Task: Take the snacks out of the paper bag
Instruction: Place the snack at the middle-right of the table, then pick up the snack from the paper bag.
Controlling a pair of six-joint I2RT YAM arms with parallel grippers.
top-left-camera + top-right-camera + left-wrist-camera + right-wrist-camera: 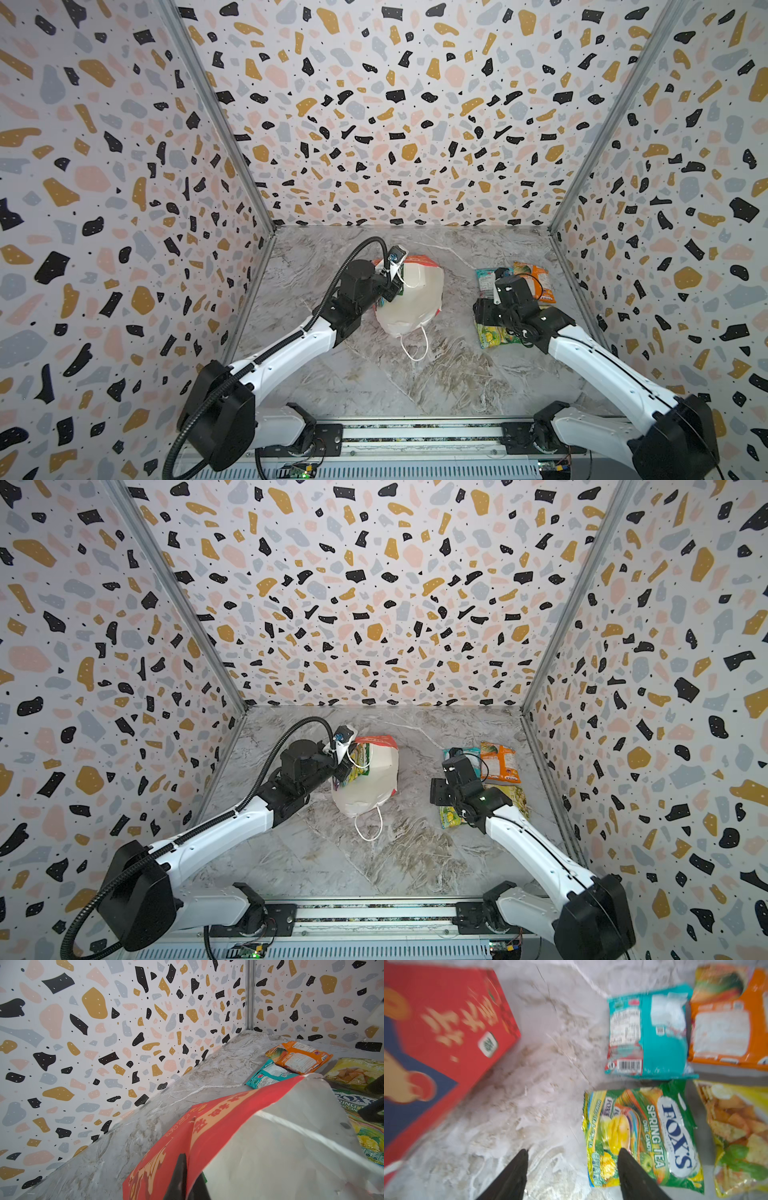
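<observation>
Four snacks (498,762) out near worktop (374,386) right edge, beside released right tool (573,1150). One green-yellow packet (360,757) stands in paper bag (415,299) mid-worktop, leftward of it; left tool (190,1182) clenched on bag rim, nearer but occupied.

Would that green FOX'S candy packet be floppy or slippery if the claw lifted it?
Probably floppy: the FOX'S packet looks crinkled, so it would likely sag. Its glossy foil may slip. Lying flat, it seems unlikely to roll.

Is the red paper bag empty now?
Not empty: a green-yellow packet shows inside the bag, through its open white mouth, in a top view.
</observation>
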